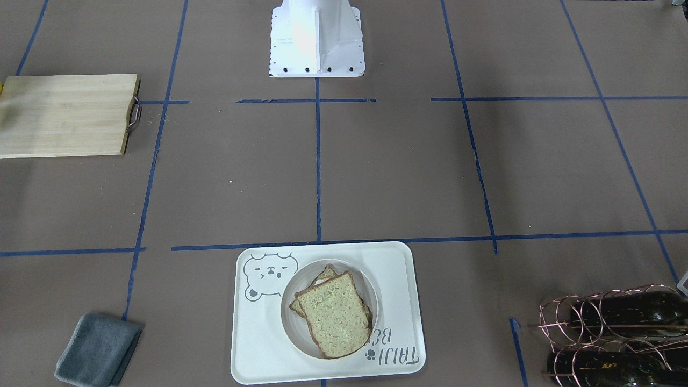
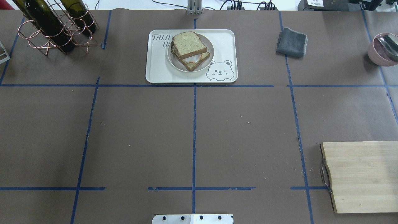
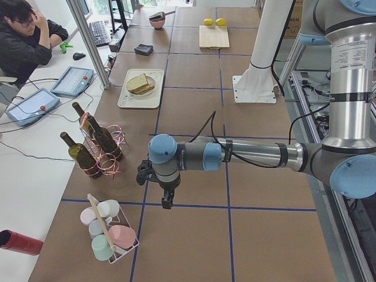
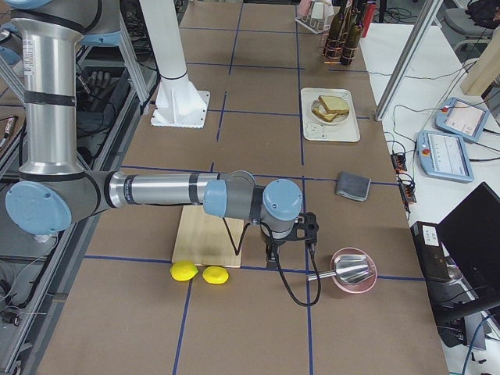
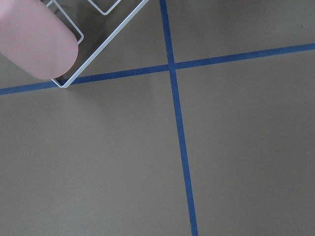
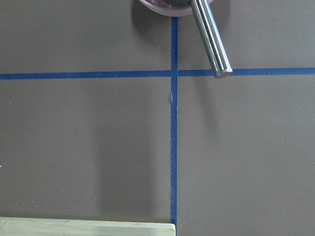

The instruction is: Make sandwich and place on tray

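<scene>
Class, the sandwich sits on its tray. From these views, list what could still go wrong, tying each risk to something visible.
1. The top slice lies skewed over the lower slice; a jolt to the tray might slide it off.
2. The round dish under them seems merely set on the tray and may shift if carried.
3. The left pincer hangs near the bottle rack; a careless swing could hit it.

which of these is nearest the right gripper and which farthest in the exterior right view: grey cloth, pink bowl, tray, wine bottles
From the right gripper:
1. pink bowl, right beside it, on the operators' side.
2. grey cloth, the next thing up the table.
3. tray, beyond the cloth, holding the sandwich.
4. wine bottles, at the table's far end.
</scene>
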`<act>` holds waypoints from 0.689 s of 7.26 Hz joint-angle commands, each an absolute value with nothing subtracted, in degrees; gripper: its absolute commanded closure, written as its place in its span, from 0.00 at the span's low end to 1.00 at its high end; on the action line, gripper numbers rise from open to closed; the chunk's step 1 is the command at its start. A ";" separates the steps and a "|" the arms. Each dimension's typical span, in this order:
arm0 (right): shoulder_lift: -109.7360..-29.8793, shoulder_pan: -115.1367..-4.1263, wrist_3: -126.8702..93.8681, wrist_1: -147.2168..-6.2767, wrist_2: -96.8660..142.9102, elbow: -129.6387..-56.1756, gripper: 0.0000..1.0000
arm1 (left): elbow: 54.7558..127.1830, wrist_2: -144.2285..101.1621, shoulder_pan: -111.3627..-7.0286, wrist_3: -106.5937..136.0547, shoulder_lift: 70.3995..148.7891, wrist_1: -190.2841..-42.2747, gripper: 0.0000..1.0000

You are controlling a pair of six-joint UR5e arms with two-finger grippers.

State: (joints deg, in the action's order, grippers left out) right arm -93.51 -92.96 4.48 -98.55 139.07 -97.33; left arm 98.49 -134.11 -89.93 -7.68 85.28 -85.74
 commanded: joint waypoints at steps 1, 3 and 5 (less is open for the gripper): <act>-93.60 -93.16 4.48 -98.53 139.13 -96.86 0.00 | 98.52 -134.12 -91.05 -7.65 85.17 -85.78 0.00; -94.56 -93.60 4.74 -98.53 139.13 -96.86 0.00 | 98.52 -134.12 -91.14 -7.65 85.17 -85.69 0.00; -95.45 -94.21 5.18 -98.17 138.08 -96.94 0.00 | 98.44 -134.03 -91.14 -7.65 85.08 -85.69 0.00</act>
State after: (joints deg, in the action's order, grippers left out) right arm -94.99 -93.78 4.88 -98.34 138.79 -96.87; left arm 98.47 -134.07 -91.08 -7.65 85.11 -85.70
